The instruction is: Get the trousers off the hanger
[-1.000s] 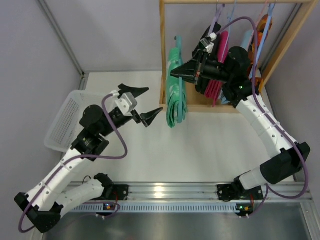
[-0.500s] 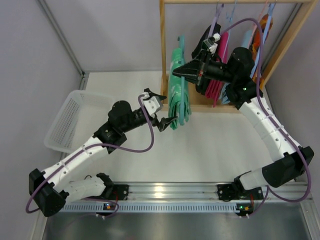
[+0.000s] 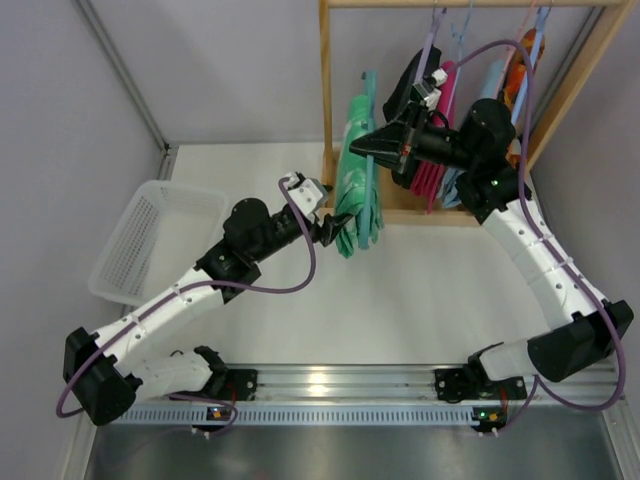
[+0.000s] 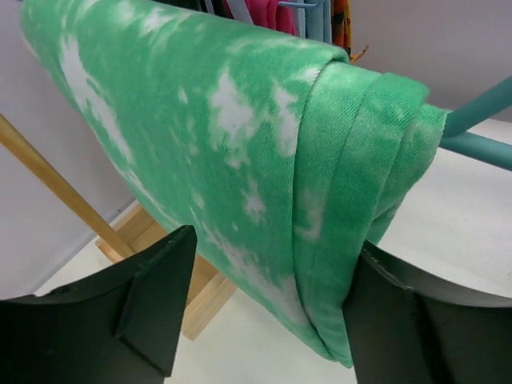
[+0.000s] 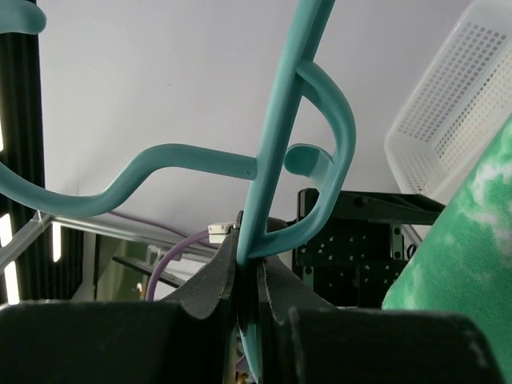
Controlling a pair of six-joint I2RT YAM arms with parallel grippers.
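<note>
The mint-green patterned trousers [image 3: 357, 195] hang folded over a teal hanger [image 3: 367, 110] in front of the left end of the wooden rack [image 3: 326, 110]. My right gripper [image 3: 372, 146] is shut on the teal hanger [image 5: 268, 200] and holds it up. My left gripper [image 3: 333, 221] is open, its jaws on either side of the lower fold of the green trousers [image 4: 240, 160]; its fingers [image 4: 152, 304] flank the cloth. Black, pink, light blue and orange trousers [image 3: 440, 130] hang on the rack behind my right arm.
A white mesh basket [image 3: 150, 235] stands on the table at the left and also shows in the right wrist view [image 5: 456, 104]. The rack's wooden base [image 4: 188, 280] lies under the green trousers. Grey walls close in on both sides.
My left gripper has reached right from near the basket and now straddles the bottom of the green trousers. My right gripper has lifted the hanger slightly.
</note>
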